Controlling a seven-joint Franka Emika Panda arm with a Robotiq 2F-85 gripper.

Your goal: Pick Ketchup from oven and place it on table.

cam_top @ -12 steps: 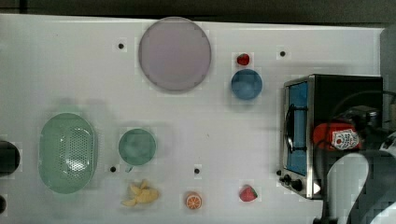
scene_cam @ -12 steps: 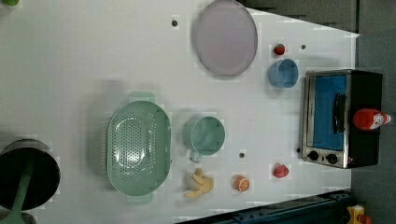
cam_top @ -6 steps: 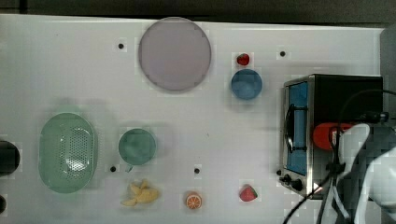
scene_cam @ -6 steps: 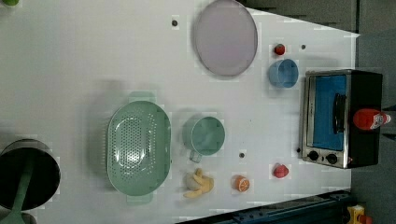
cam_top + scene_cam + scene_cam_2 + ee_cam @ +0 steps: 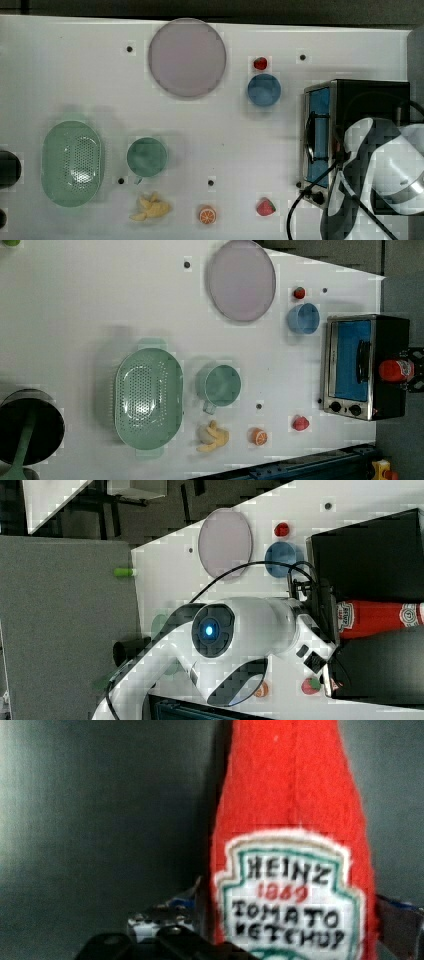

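Observation:
The Ketchup [image 5: 395, 371] is a red bottle with a white label, resting on the black top of the oven [image 5: 350, 360]. My gripper [image 5: 287, 932] is open, one finger on each side of the bottle's labelled lower half, and the Ketchup [image 5: 290, 820] still rests against the dark surface. In the right view the gripper [image 5: 334, 611] meets the base end of the Ketchup [image 5: 385, 617] over the oven [image 5: 370, 555]. In the top view my white arm covers the bottle and much of the oven [image 5: 360, 95]. The white table [image 5: 75, 75] stretches to the top view's left.
On the table lie a purple plate [image 5: 186, 57], a blue bowl [image 5: 264, 90], a green mug [image 5: 146, 156], a green colander [image 5: 72, 162], two strawberries [image 5: 260, 63] [image 5: 266, 206], an orange half [image 5: 207, 215] and yellow fruit pieces [image 5: 150, 207]. A black pot [image 5: 30, 427] sits at the left view's lower left.
My arm has slid further over the oven's top and now covers the Ketchup in the top view. In the left view, dark gripper parts have appeared beside the bottle, which has moved slightly.

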